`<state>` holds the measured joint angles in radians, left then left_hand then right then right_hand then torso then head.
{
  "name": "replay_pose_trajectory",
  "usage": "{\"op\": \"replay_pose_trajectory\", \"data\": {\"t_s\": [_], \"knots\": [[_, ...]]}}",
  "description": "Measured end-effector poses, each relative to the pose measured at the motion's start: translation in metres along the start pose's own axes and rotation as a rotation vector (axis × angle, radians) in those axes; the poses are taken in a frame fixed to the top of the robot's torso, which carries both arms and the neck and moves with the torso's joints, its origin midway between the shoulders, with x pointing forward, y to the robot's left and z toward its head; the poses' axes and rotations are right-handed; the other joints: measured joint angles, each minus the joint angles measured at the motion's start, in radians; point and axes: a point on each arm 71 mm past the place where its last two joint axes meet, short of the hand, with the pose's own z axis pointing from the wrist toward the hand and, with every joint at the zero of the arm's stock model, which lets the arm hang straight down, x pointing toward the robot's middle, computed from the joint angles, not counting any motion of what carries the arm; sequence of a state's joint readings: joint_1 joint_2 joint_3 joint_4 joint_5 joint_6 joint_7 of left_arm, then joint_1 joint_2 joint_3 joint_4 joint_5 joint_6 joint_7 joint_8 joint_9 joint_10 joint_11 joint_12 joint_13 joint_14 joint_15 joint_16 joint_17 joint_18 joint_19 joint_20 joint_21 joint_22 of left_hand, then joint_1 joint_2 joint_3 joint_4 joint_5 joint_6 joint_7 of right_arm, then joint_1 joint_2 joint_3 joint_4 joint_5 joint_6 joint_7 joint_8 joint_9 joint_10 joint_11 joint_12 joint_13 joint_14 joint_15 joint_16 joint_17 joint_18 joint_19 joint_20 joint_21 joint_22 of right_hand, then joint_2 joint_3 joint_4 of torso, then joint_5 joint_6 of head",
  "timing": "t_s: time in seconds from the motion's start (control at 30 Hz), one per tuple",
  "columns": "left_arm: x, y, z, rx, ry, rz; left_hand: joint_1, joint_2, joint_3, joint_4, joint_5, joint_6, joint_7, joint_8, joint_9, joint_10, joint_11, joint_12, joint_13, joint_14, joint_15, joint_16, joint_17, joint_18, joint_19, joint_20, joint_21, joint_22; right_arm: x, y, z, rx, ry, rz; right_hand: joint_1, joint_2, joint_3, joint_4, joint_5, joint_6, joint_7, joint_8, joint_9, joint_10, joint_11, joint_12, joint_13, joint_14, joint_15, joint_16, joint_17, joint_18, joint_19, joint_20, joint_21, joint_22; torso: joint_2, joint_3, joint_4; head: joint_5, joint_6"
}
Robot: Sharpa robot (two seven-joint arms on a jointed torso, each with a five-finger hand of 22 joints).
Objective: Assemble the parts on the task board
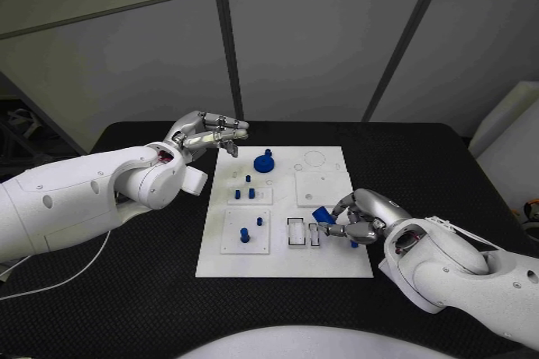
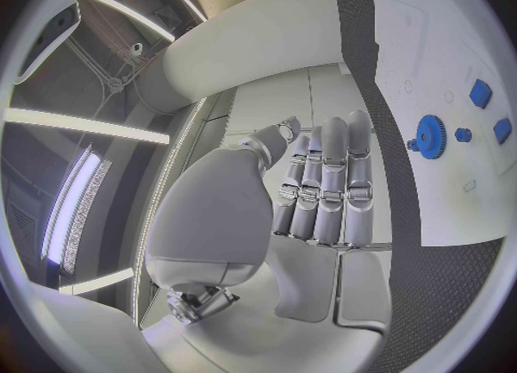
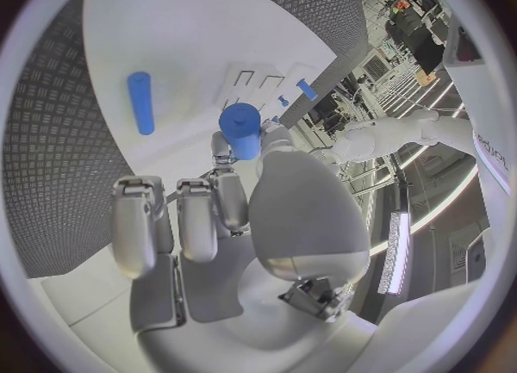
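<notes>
Right robot hand (image 1: 357,217) pinches a blue cylindrical part (image 3: 241,130) at its fingertips, over the near-right area of the task board (image 1: 332,259), by the rectangular slots. A blue peg (image 3: 140,102) lies loose on the board beside it. Left robot hand (image 1: 211,133) empty, fingers curled in, over the counter (image 1: 135,297) at the board's far-left corner, near the blue gear (image 1: 264,163).

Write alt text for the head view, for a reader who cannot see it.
The robot's right hand holds a small blue part over the near right area of the white task board on a black table. The left hand hovers at the board's far left corner, holding nothing. A blue gear and several small blue pegs stand on the board.
</notes>
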<state>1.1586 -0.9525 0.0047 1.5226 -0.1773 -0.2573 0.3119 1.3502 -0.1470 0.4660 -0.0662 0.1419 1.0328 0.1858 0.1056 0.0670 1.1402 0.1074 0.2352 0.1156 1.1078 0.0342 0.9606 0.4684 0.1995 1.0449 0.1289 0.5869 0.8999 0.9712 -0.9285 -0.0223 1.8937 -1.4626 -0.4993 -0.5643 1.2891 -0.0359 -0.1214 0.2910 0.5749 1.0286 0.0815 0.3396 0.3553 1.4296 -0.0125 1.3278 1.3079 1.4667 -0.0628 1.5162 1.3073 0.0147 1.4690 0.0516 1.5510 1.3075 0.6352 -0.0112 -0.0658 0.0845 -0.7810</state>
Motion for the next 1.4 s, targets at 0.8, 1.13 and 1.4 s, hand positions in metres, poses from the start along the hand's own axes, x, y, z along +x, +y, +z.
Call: {"op": "replay_pose_trajectory", "data": {"t_s": [0.8,1.13,1.4], "knots": [[0.001,0.0,0.0,-0.001,0.005,-0.002,0.0,0.0,0.0,0.0,0.0,0.0,0.0,0.0,0.0,0.0,0.0,0.0,0.0,0.0,0.0,0.0,0.0,0.0,0.0,0.0,0.0,0.0,0.025,0.026,0.019,-0.027,0.123,-0.006,-0.103,0.052,-0.059,0.004,-0.067,0.02,-0.008,0.009,0.109,0.007,-0.007,0.0,0.0,0.002,-0.009,0.0,0.001,0.0,-0.004,-0.004,0.0,0.0,0.002,-0.0001,0.0012,0.01,-0.005],[0.002,0.0,0.0,-0.002,0.005,-0.002,0.0,0.0,-0.003,0.003,0.0,0.0,0.0,0.0,0.0,-0.004,0.004,0.0,0.001,0.0,0.0,0.0,-0.002,0.0,0.0,0.0,0.0,-0.001,0.027,0.027,0.022,-0.02,0.135,-0.013,-0.169,0.057,-0.11,0.002,-0.215,0.048,-0.034,0.025,0.142,0.009,-0.009,-0.012,0.0,0.002,-0.009,0.0,0.001,0.0,0.0,-0.007,0.0,0.0,0.001,0.0005,-0.0004,0.012,-0.009],[0.001,0.0,0.0,-0.003,0.005,-0.002,0.0,0.0,-0.003,0.003,0.0,0.0,0.0,0.0,0.0,-0.004,0.004,0.0,0.001,0.0,0.0,0.0,-0.002,0.0,0.0,0.0,0.0,-0.001,0.027,0.025,0.023,-0.011,0.136,-0.015,-0.215,0.036,-0.129,0.0,-0.369,0.033,-0.026,0.02,0.161,-0.001,0.0,-0.047,0.0,0.002,-0.009,0.0,0.0,0.0,0.0,-0.007,-0.007,0.0,0.001,0.0004,-0.0005,0.014,-0.01]]}}
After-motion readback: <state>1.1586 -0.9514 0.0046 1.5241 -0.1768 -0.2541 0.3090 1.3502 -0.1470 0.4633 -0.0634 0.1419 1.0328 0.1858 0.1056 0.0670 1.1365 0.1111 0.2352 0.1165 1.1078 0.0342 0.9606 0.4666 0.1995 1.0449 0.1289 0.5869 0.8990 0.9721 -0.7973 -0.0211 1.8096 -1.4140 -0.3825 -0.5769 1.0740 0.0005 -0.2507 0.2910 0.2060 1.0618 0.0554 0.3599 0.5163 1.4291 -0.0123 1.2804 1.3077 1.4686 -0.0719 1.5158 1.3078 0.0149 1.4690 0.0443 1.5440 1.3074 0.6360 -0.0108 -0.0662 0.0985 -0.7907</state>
